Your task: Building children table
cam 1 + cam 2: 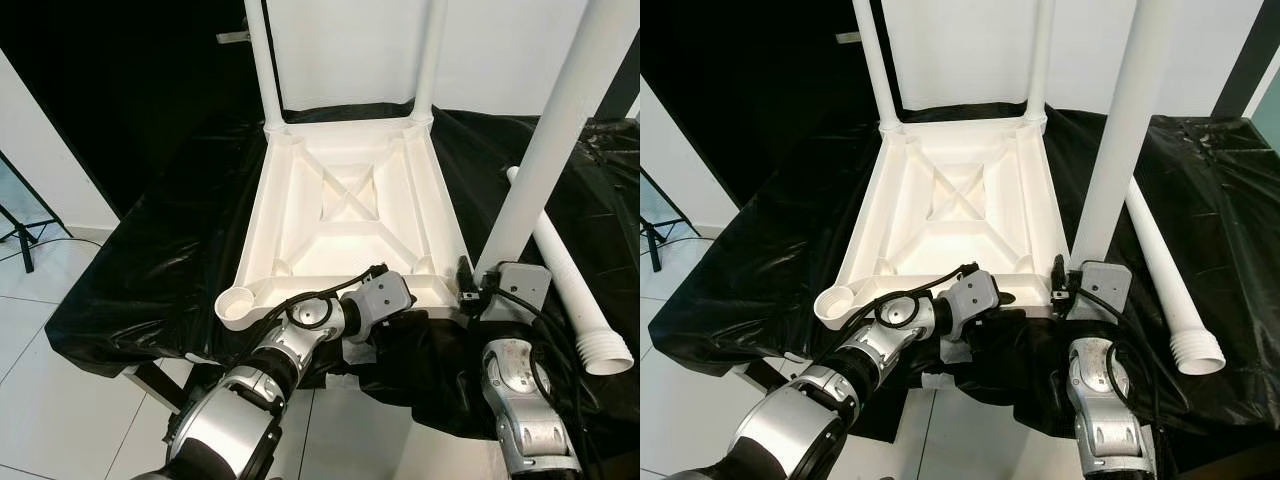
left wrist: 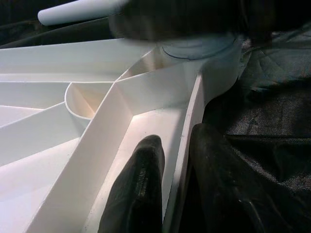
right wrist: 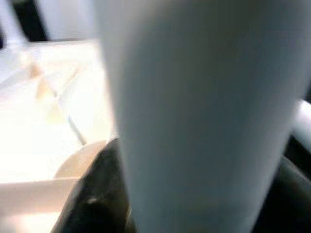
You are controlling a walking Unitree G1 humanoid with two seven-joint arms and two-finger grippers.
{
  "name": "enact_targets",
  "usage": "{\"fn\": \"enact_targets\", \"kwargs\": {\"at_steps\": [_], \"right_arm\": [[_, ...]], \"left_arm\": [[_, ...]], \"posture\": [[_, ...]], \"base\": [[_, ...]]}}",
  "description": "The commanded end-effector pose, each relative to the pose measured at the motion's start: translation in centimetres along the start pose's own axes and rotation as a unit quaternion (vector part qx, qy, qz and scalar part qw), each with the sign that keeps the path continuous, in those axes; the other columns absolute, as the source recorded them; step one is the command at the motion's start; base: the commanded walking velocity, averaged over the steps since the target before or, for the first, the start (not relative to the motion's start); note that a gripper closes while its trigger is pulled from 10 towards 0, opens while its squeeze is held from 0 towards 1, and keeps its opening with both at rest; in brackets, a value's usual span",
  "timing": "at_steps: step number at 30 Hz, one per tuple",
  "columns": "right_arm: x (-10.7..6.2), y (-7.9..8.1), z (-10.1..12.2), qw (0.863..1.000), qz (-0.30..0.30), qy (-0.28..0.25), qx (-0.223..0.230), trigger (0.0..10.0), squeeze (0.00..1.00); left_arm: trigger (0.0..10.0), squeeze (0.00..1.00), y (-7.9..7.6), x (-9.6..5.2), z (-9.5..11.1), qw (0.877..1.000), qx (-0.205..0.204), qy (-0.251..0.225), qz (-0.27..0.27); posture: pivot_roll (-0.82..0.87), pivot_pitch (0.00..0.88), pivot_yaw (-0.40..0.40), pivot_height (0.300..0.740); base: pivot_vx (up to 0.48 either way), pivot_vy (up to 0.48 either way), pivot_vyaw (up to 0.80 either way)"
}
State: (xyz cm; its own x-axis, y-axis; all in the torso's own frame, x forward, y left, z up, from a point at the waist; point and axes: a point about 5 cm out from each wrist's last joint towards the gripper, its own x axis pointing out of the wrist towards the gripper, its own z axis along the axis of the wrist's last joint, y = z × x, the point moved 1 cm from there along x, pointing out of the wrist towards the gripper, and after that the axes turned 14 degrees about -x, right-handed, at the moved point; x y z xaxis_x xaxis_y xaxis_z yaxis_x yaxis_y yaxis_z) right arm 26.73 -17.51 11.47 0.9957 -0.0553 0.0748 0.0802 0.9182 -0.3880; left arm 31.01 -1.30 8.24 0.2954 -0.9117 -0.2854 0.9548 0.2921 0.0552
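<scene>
- The white plastic tabletop point(image 1: 345, 215) lies upside down on the bench point(image 1: 150, 270), which is draped in black sheeting; two legs point(image 1: 262, 60) already stand in its far corner sockets.
- The right gripper point(image 1: 478, 285) has its jaws closed around a third leg point(image 1: 560, 130), held nearly upright with its foot at the near right corner socket.
- The left gripper point(image 2: 170, 160) pinches the tabletop's near rim, one finger point(image 2: 141, 189) inside the tray and the other outside, jaws shut on the thin wall.
- To do this step well, I judge the leg should be brought plumb over the socket before pushing down, while the left grip keeps the tabletop from sliding or tipping.
- Whether the leg's end is already seated in the socket I cannot tell; the right wrist view is blurred.
- The near left socket point(image 1: 238, 300) stands empty, right at the bench's edge, so downward force there could tip the top toward the floor.
- A fourth leg point(image 1: 575, 290) lies loose on the sheeting just beside the right arm; its ribbed end overhangs near the edge and could be knocked off.
- Open room lies on the sheeting left of the tabletop.
</scene>
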Motion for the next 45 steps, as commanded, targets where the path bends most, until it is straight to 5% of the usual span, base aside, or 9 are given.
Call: {"fn": "enact_targets", "kwargs": {"at_steps": [1,4,5,15,17,30,32,36,45], "right_arm": [[-0.5,2.2,-0.8,0.996,0.089,0.008,0.017,10.0,1.0],[-0.5,1.8,-0.3,0.994,0.106,-0.017,0.006,10.0,1.0],[-0.2,0.4,-0.3,0.992,0.124,-0.03,-0.011,10.0,0.0],[0.9,-2.5,-0.3,0.971,0.221,-0.024,-0.084,10.0,0.0],[0.9,-2.4,-0.4,0.962,0.255,-0.012,-0.1,0.0,0.0],[-0.3,-0.6,-2.0,0.928,0.353,0.044,-0.112,0.0,0.0],[0.1,-0.4,-1.9,0.94,0.324,0.048,-0.096,0.0,0.0],[-0.1,-2.2,-3.0,0.994,-0.046,0.103,-0.007,0.0,0.0],[-0.7,-0.7,-2.0,0.992,-0.083,0.091,0.019,0.0,0.0]], "left_arm": [[8.1,0.0,-0.4,-0.5,-2.6,0.998,-0.03,0.052,0.004],[8.2,0.0,-0.4,-0.6,-2.7,0.998,-0.03,0.053,0.005],[8.1,0.0,-0.3,-0.7,-2.7,0.998,-0.029,0.054,0.005],[8.2,0.0,-0.4,-0.5,-2.6,0.998,-0.028,0.052,0.003],[8.1,0.0,-0.4,-0.6,-2.6,0.998,-0.028,0.052,0.003],[8.1,0.0,-0.4,-0.6,-2.8,0.998,-0.031,0.053,0.006],[8.2,0.0,-0.4,-0.6,-2.8,0.998,-0.031,0.053,0.007],[8.1,0.0,-0.5,-0.6,-2.8,0.998,-0.031,0.052,0.005],[8.0,0.0,-0.2,-0.8,-2.7,0.998,-0.027,0.056,0.005]], "posture": [[-0.17,0.005,0.063,0.74],[-0.17,0.005,0.064,0.74],[-0.17,0.005,0.065,0.74],[-0.18,0.005,0.066,0.74],[-0.18,0.007,0.066,0.74],[-0.17,0.008,0.059,0.74],[-0.17,0.008,0.059,0.74],[-0.16,0.006,0.056,0.74],[-0.16,0.0,0.066,0.74]], "base": [[0.0,0.0,0.0],[0.0,0.0,0.0],[0.0,0.0,0.0],[0.0,0.0,0.0],[0.0,0.0,0.0],[0.0,0.0,0.0],[0.0,0.0,0.0],[0.0,0.0,0.0],[0.0,0.0,0.0]]}}
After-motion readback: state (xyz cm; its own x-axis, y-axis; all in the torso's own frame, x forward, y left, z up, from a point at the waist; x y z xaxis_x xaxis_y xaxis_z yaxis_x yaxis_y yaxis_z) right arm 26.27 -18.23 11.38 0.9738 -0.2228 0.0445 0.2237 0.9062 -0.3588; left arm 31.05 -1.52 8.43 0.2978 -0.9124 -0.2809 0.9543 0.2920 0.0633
